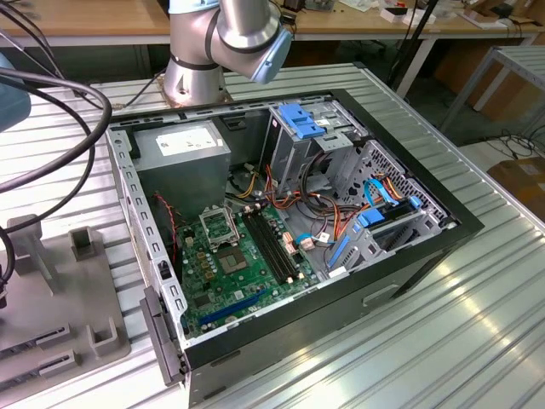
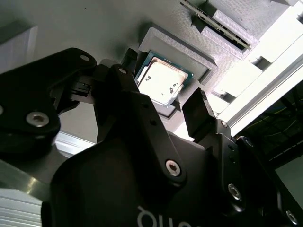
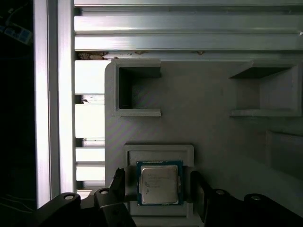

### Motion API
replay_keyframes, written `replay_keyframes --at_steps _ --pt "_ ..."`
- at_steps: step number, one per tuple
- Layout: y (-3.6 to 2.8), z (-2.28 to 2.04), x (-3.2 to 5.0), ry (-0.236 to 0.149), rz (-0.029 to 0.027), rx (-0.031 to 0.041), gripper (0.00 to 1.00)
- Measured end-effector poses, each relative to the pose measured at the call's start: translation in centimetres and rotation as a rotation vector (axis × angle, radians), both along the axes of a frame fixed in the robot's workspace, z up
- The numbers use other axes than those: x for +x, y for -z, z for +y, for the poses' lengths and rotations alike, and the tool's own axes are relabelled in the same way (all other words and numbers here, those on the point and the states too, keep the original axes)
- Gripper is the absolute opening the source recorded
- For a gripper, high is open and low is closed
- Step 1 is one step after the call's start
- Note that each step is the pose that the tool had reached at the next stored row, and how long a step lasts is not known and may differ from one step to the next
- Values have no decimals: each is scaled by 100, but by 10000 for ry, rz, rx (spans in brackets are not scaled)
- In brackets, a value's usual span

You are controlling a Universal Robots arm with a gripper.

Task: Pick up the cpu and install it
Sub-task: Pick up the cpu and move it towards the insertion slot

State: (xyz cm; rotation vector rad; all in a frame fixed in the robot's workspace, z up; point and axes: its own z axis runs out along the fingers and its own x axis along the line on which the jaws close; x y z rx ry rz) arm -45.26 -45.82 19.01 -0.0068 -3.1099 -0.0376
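The hand point(image 3: 157, 189) is open. One black finger point(image 3: 118, 183) stands on each side of the cpu point(image 3: 159, 183), and there is a small gap on both sides. The cpu is a flat square chip with a shiny grey metal top and a green edge. It lies in a shallow square nest point(image 3: 158, 152) on a grey plastic tray point(image 3: 203, 127). The tray looks rough and has boxy pockets point(image 3: 137, 90).

In the exterior view, the tray lies on the ribbed silver tabletop point(image 1: 477, 324), to the exterior view's left of an open black computer case point(image 1: 426, 256). Inside the case are a green motherboard point(image 1: 230, 273), a metal socket frame point(image 1: 218, 225), long black memory slots point(image 1: 274, 247) and many coloured wires point(image 1: 341, 221). Thick black cables point(image 1: 77, 128) loop over the far left.
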Motion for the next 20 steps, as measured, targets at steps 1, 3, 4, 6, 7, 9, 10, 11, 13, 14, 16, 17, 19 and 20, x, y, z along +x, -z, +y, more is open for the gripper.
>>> replay_keyframes --at_steps 1,3,4,6,7,9,10,11,13,14,16,17,19,20 --pt "0 0 0 0 0 0 66" --pt "0 0 0 0 0 -1 66" --pt "0 0 0 0 0 -1 65" --pt "0 0 0 0 0 -2 58" --pt "0 0 0 0 0 -1 58" --pt "0 0 0 0 0 -2 58" --pt "0 0 0 0 0 -3 58" --pt "-1 0 0 0 -1 -9 58" --pt "-10 0 1 -1 2 -22 58" --pt "-13 0 1 0 -1 -28 58" --pt "-17 0 0 0 -1 -49 58" --pt "-17 0 0 0 -1 -50 58" --pt "-18 0 2 0 0 -54 58" --pt "-17 1 5 2 -1 -55 58"
